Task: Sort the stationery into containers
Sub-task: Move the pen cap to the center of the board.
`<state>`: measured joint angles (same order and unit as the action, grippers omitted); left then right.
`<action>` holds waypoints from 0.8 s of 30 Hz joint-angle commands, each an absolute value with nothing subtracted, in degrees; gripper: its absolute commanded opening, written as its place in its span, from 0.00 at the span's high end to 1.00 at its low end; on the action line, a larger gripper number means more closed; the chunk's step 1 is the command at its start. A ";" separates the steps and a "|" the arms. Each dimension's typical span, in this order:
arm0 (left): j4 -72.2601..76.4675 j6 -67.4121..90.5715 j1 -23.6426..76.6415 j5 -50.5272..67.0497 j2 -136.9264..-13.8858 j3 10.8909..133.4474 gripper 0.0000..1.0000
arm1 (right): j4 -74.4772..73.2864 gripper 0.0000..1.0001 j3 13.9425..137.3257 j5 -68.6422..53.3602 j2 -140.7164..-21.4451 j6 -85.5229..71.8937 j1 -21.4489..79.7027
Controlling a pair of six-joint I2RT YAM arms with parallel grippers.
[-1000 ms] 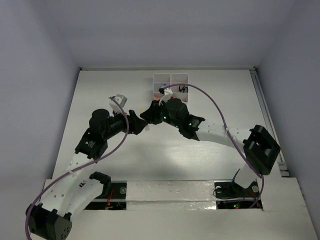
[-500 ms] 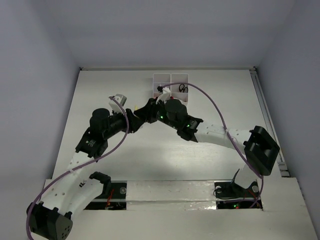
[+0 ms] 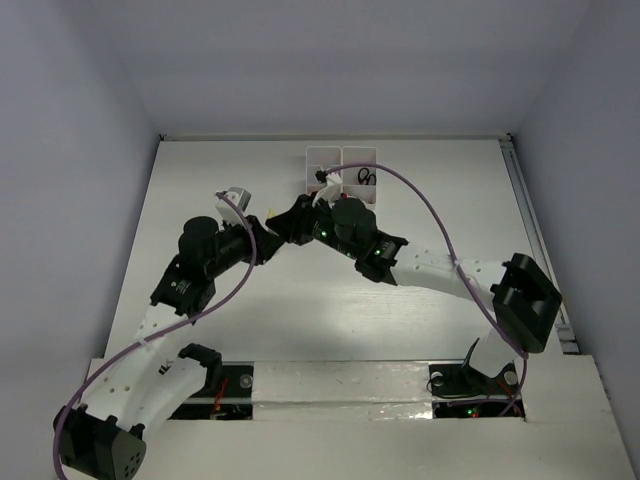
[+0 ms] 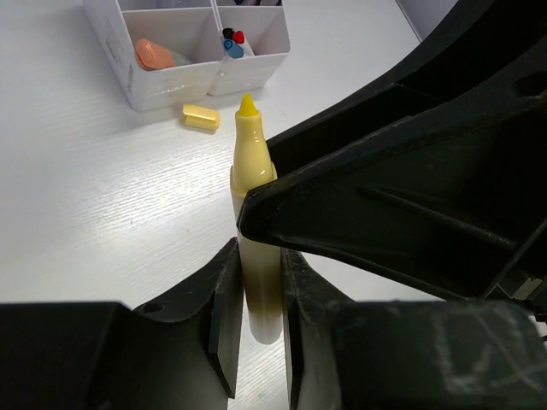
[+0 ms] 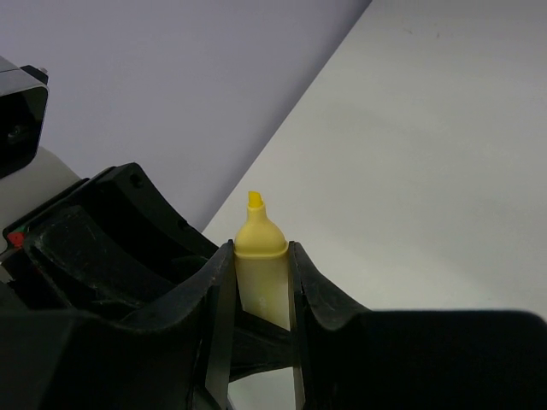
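Observation:
Both grippers hold one uncapped yellow highlighter above the table. In the left wrist view my left gripper is shut on its rear end, both pads pressed against the barrel. My right gripper is shut on the barrel just behind the yellow tip section. Its black fingers cross over the highlighter in the left wrist view. The white containers stand beyond, holding an orange eraser and pens with black, red and blue caps. From above, the two grippers meet near the containers.
A small yellow cap-like piece lies on the table just in front of the containers. Black scissors sit in a far compartment. The right arm's purple cable arcs over the table, and the grey walls close in the back and sides.
My left gripper has closed onto the highlighter's rear end. The right gripper has risen and shifted slightly toward the left one, keeping its hold.

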<state>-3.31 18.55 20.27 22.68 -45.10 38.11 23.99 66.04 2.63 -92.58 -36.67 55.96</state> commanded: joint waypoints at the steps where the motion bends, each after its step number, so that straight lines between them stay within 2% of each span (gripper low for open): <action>1: -1.85 17.93 20.39 22.24 -43.77 38.67 1.00 | 28.04 0.95 66.80 4.83 -88.68 -35.77 56.60; 3: -1.76 17.75 20.39 22.24 -43.24 38.67 1.00 | 27.34 0.88 66.45 5.62 -87.72 -34.90 56.60; 4: -1.84 17.67 20.39 22.24 -43.16 38.76 1.00 | 27.07 0.80 66.36 5.71 -87.28 -34.28 56.60; 5: -1.85 17.58 20.39 22.24 -42.89 38.85 1.00 | 25.59 0.60 66.62 5.80 -86.84 -33.41 56.60; 8: -2.46 16.70 20.39 22.24 -42.54 39.11 1.00 | 19.02 0.32 66.80 5.72 -83.86 -29.02 55.29; 14: -3.34 14.94 19.87 21.27 -41.49 40.08 1.00 | 9.59 0.30 59.78 0.36 -75.07 -25.41 47.56; 19: -3.25 14.94 19.34 21.09 -39.82 39.99 1.00 | -2.09 0.29 58.97 2.45 -78.12 -23.29 44.04; 20: -3.16 14.94 19.34 21.27 -39.47 39.99 1.00 | -4.02 0.19 59.06 3.50 -79.35 -23.12 44.03; 21: -3.16 14.94 18.81 21.44 -39.20 39.90 1.00 | -4.48 0.15 59.06 5.60 -82.06 -23.20 44.03; 24: -3.08 15.03 18.81 21.71 -38.67 39.82 1.00 | -5.36 0.11 61.16 8.69 -88.65 -23.73 44.03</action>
